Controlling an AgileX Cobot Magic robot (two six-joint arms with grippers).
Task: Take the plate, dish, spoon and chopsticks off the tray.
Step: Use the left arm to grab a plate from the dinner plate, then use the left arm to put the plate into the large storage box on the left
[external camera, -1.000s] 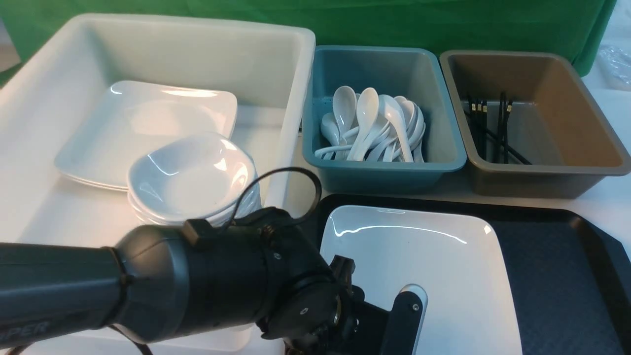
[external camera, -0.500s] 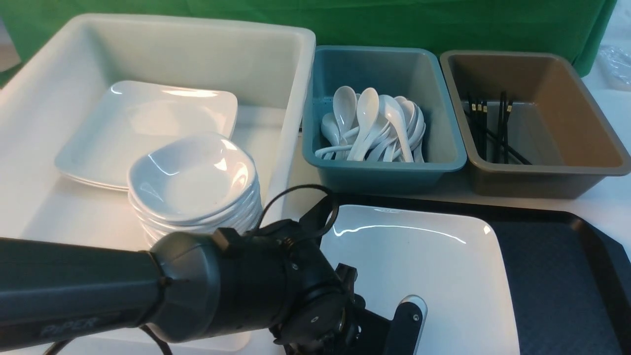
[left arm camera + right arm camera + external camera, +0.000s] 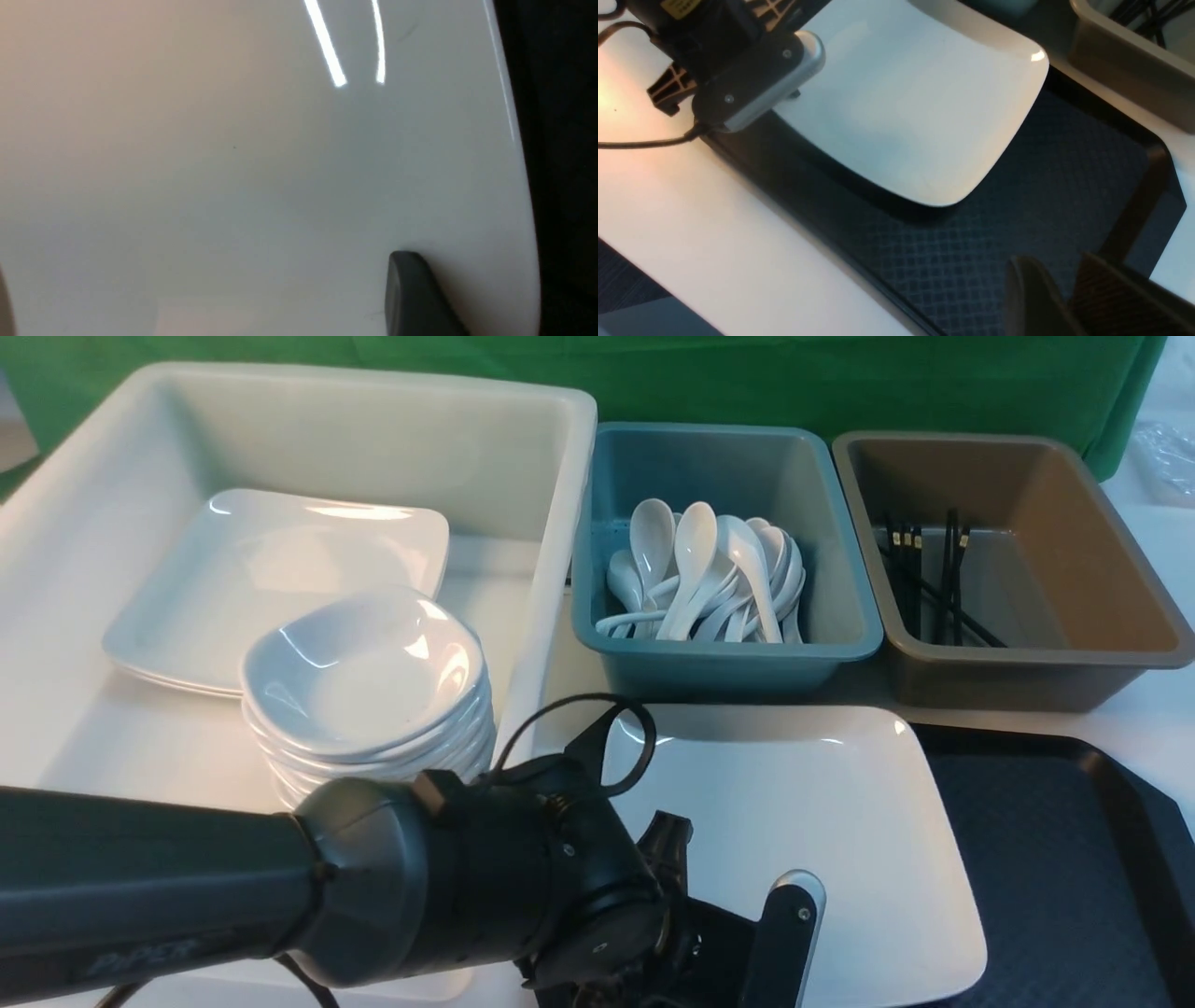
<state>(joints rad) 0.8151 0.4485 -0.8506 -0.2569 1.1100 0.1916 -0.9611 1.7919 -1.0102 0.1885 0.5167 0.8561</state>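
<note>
the left gripper (image 3: 792,919) clamps the large glossy white square plate (image 3: 803,803) above the black textured plastic tray (image 3: 1055,859). for the right gripper (image 3: 1057,268), i cannot tell the jaw state.

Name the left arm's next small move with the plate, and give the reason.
Probably raise the plate a bit higher before swinging it left. The left gripper is shut on its near edge, and it hangs tilted just above the tray, while the white tub puts a tall wall between it and the stacked plates inside.
</note>
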